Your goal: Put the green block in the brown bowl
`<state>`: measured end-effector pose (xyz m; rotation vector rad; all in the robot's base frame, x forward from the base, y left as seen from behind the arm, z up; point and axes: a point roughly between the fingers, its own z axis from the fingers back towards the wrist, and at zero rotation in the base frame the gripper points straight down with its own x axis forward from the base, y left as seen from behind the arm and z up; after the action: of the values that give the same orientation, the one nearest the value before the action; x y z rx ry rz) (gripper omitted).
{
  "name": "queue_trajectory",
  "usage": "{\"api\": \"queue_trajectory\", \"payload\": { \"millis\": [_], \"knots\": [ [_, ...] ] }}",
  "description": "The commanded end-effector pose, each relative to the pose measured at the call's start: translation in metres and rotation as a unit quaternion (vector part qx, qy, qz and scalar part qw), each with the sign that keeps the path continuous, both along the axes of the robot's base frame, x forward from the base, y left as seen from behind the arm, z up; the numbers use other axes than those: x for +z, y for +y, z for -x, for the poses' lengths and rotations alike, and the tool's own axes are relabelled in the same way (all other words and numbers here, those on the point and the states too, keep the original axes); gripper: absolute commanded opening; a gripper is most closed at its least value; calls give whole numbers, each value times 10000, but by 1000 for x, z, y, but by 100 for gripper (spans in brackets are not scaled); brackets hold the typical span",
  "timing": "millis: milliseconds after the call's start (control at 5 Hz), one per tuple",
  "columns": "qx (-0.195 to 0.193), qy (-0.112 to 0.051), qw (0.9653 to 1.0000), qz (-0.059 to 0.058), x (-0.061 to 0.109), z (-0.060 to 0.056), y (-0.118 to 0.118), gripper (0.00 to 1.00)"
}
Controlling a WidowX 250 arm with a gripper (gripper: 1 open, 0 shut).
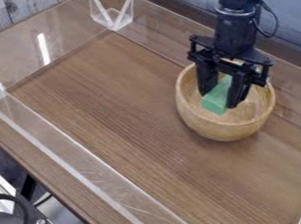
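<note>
Gripper (227,89) pointing straight down inside the bowl (193,113), clamped on the upright green block (222,94). Bowl on the wooden table (100,109), by its right edge. Clear wall (56,145) along the table's near-left edge, well apart from bowl.

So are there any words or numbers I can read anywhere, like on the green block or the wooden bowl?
None: no words, numbers or signs can be read on the small bright green rectangular block, the round tan wooden bowl, the black gripper or the brown wooden table.
</note>
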<state>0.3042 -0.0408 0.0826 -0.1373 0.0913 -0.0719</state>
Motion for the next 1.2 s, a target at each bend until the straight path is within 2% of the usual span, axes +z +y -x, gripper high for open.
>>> {"api": "queue_trajectory", "payload": {
  "millis": [0, 400, 800, 1000],
  "knots": [
    [-49, -526, 9986, 44, 33, -10, -4, 0],
    [-70, -640, 9979, 60, 44, -8, -6, 0],
    [-109, -595, 9981, 64, 37, -8, -7, 0],
    [-115, -520, 9986, 48, 28, -10, -6, 0]
  ]
}}
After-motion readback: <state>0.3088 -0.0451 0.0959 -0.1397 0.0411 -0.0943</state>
